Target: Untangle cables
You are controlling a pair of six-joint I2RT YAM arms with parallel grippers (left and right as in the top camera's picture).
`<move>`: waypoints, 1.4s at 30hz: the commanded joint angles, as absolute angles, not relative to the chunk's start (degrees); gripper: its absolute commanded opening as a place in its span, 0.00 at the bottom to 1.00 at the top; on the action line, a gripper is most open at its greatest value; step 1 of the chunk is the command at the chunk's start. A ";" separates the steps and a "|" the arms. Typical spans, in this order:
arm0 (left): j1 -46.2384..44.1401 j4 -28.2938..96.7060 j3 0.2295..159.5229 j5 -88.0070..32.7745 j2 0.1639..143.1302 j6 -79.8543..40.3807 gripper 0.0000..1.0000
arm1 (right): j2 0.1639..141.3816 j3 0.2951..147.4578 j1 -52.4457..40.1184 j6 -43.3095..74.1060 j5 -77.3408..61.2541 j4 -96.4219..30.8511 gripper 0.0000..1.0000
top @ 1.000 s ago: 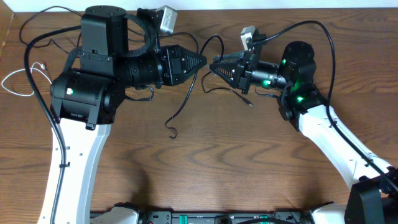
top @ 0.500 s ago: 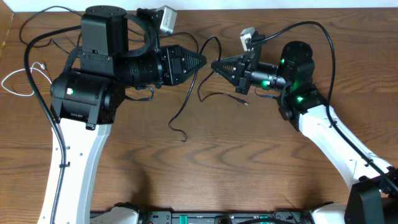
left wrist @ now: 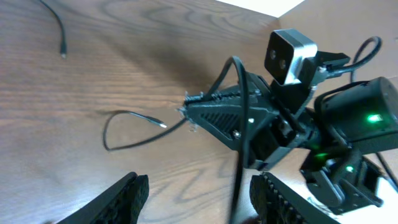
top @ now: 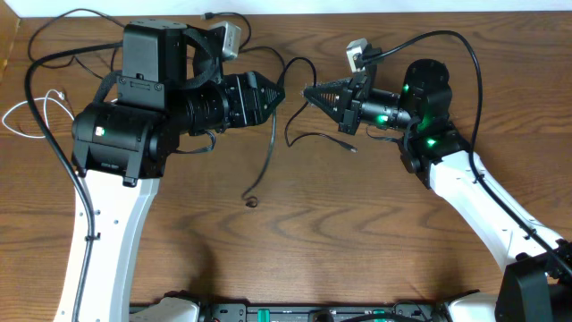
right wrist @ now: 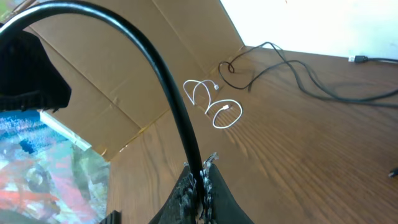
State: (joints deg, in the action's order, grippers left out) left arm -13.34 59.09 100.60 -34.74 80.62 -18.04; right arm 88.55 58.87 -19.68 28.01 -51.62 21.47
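A long black cable (top: 271,143) arches up out of my right gripper (top: 309,91), which is shut on it, and drops to a plug end (top: 250,201) on the table. A short tail (top: 322,137) of it curls below the right gripper. In the right wrist view the cable (right wrist: 168,93) sits pinched between the shut fingers of the right gripper (right wrist: 202,171). My left gripper (top: 273,94) faces it, open. In the left wrist view the cable (left wrist: 239,162) runs loose between the open fingers of the left gripper (left wrist: 199,183), close to the right finger (left wrist: 280,199). The white cable (top: 27,116) lies coiled at the far left.
A second black cable (right wrist: 311,87) lies spread along the far side of the table, beyond the white cable (right wrist: 214,102). A cardboard wall (right wrist: 143,68) stands at the table's left edge. The arms' thick black wires (top: 54,45) run along each arm.
My left gripper has opened, let go of the black cable and drawn back a little to the left. The cable's loose end has dropped lower. My right gripper has shut on the cable and stayed at about the same height.
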 commanded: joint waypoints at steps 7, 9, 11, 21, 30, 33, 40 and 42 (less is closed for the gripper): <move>-13.39 54.17 101.49 -33.32 80.86 -9.47 0.59 | 88.49 59.24 -19.90 28.67 -54.96 20.73 0.01; -13.39 52.56 101.49 -37.36 80.86 -9.45 0.59 | 88.49 59.24 -20.32 28.64 -55.22 20.75 0.01; -13.39 51.05 101.49 -41.45 80.97 -9.50 0.59 | 88.49 59.24 -21.04 28.64 -55.22 20.78 0.01; -18.31 52.62 101.49 -44.51 82.41 -13.89 0.59 | 88.49 59.24 -22.72 27.14 -52.66 20.86 0.01; -21.37 52.60 101.49 -39.38 86.26 -24.18 0.58 | 88.49 59.24 -23.03 27.11 -52.18 20.97 0.01; -21.34 52.49 101.49 -39.40 88.23 -27.35 0.58 | 88.49 59.24 -23.68 26.37 -52.18 20.73 0.01; -21.34 51.55 101.49 -39.42 90.32 -34.50 0.54 | 88.49 59.24 -23.97 24.53 -49.93 18.37 0.01; -21.34 51.03 101.49 -39.42 90.21 -36.03 0.54 | 88.49 59.24 -23.97 23.81 -49.60 17.47 0.02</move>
